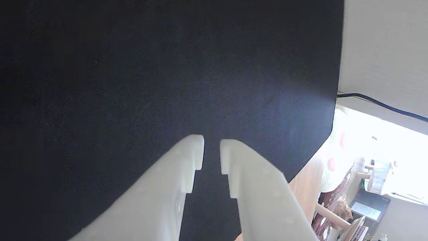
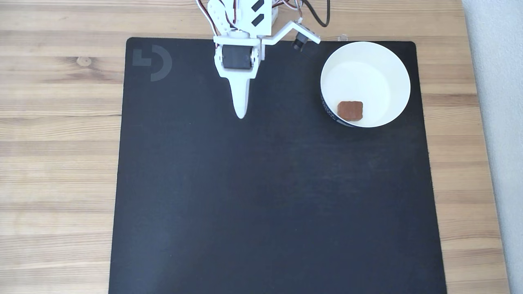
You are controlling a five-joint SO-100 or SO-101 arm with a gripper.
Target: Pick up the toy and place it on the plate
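One dimpled reddish-brown toy (image 2: 350, 110) lies inside round white plate (image 2: 402, 65).

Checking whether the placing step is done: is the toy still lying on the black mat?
No: in the fixed view the toy lies inside the plate, near its lower-left wall.

Black mat (image 2: 261, 196) lies flat on wooden table (image 2: 57, 155), covering most of it; bare wood strips at L, R and far edge in fixed view. Grey logo (image 2: 153, 62) printed at mat's far-L corner. Pale surface (image 2: 496, 122) runs along table's R edge. Wrist view: dark cable (image 1: 384, 105) crosses a light surface beyond mat edge; blurred bright room clutter w/ wooden furniture (image 1: 354, 207) lower R.
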